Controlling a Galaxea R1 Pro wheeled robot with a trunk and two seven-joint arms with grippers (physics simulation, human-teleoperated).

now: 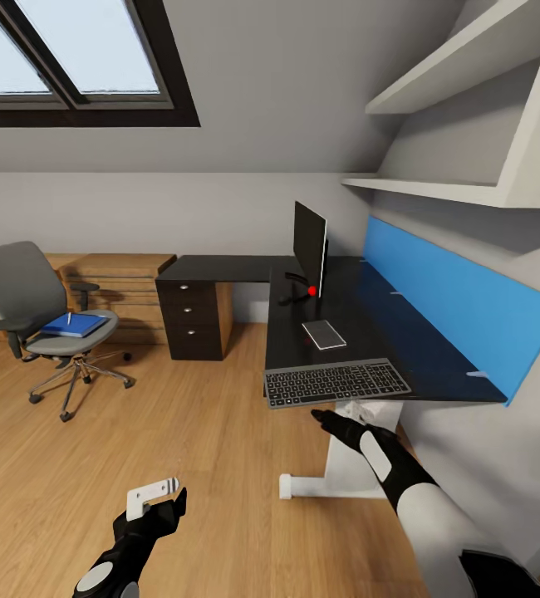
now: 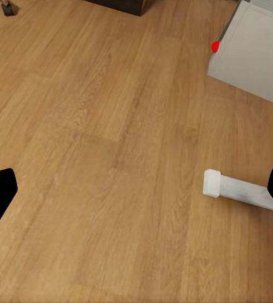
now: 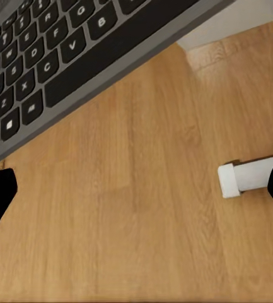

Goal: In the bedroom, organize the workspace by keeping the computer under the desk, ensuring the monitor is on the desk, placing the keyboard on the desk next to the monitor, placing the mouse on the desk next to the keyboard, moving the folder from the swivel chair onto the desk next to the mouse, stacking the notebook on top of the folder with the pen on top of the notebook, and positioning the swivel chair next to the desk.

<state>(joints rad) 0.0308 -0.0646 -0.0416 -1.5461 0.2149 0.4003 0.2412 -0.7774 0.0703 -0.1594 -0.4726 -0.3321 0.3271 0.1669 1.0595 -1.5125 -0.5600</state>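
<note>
The black-topped desk (image 1: 361,307) carries the monitor (image 1: 310,247), edge-on near the corner, with its red dot low down. A light grey notebook (image 1: 324,334) lies in front of it. The keyboard (image 1: 336,383) (image 3: 41,69) sits at the desk's near edge. Just below and in front of that edge my right gripper (image 1: 324,415) (image 3: 136,196) hangs open, holding nothing. My left gripper (image 1: 164,496) (image 2: 136,196) is open over the floor. On the swivel chair (image 1: 29,307) at the left lies the blue folder (image 1: 72,325) with the pen (image 1: 69,318) on it. The mouse is out of view.
The desk's white leg ends in a foot (image 1: 303,486) (image 2: 237,189) (image 3: 246,177) on the wood floor between my arms. A light grey box with a red dot (image 2: 256,50) stands on the floor beyond it. The drawer unit (image 1: 189,320) and low wood cabinet (image 1: 120,291) line the back wall.
</note>
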